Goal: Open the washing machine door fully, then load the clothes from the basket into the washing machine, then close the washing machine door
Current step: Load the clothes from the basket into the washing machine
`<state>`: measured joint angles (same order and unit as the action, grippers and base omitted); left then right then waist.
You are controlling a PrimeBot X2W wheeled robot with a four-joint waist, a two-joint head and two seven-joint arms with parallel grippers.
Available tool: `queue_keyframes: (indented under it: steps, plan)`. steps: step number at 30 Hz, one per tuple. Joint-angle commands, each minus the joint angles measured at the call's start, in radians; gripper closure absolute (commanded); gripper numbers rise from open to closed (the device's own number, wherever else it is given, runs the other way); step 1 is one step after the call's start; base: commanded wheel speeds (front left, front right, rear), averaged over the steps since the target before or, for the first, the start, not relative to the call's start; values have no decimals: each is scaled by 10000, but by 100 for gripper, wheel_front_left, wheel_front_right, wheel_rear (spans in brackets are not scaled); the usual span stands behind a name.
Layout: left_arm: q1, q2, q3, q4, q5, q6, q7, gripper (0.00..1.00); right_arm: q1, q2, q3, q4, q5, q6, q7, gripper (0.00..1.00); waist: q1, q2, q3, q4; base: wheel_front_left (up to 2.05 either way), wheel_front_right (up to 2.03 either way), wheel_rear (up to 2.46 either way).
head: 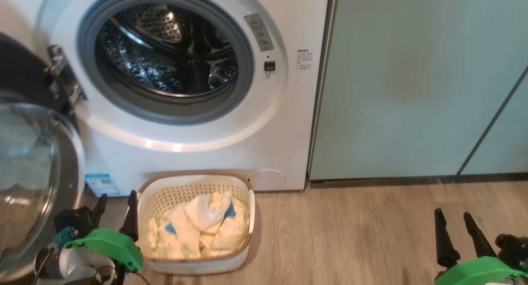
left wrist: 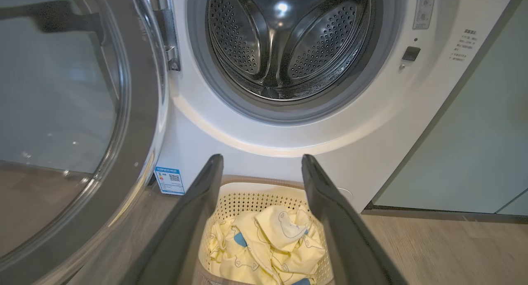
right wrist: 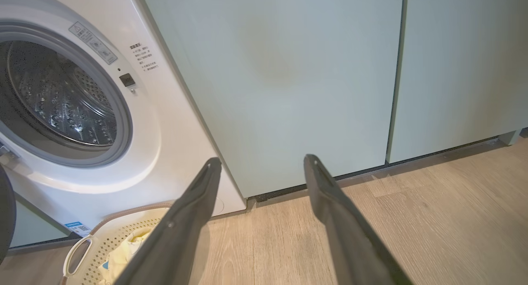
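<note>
The white washing machine (head: 264, 124) (left wrist: 371, 124) (right wrist: 173, 144) shows its bare steel drum (head: 165, 50) (left wrist: 284, 37). Its round black washing machine door (head: 29, 169) (left wrist: 78, 124) hangs swung out on the left. On the floor before the machine stands the cream basket (head: 194, 264) (left wrist: 255, 196) (right wrist: 123, 227), holding pale yellow clothes (head: 202, 227) (left wrist: 268, 243) with blue patches. My left gripper (head: 117, 198) (left wrist: 262, 161) is open, just left of the basket and apart from it. Far to the right my right gripper (head: 453, 219) (right wrist: 262, 163) is open above bare floor.
Pale teal cabinet doors (head: 412, 83) (right wrist: 297, 78) stand right of the machine. Wood-look floor (head: 350, 235) stretches between the basket and my right gripper. The open door crowds the left side beside my left arm.
</note>
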<state>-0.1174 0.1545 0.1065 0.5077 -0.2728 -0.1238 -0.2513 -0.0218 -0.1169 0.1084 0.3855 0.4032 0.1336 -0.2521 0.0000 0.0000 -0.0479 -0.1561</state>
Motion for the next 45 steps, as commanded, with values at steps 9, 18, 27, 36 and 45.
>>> queue_keyframes:
  steps: [9,18,27,36,45]
  plan:
    - [-623,176,497,-447,55,-31,-105,0,-319,-58,207,-284,-81,-29,-97,0,0,0,23,26,205,-162,-43]
    - [-449,22,500,-457,193,-44,-105,0,-276,-74,219,-304,-87,-29,-97,0,0,0,-2,56,75,-75,0]
    - [-366,-60,471,-409,224,-55,-105,0,-253,-97,202,-312,-96,-29,-97,0,0,0,-14,75,1,-1,0]
    - [-286,-91,465,-273,280,-60,-105,0,-253,-107,237,-333,-72,-29,-97,0,0,0,-12,27,0,0,0]
    - [-257,-213,258,643,-25,-65,-105,0,-384,-132,324,-373,-116,-29,-97,0,0,0,228,-326,0,0,0]
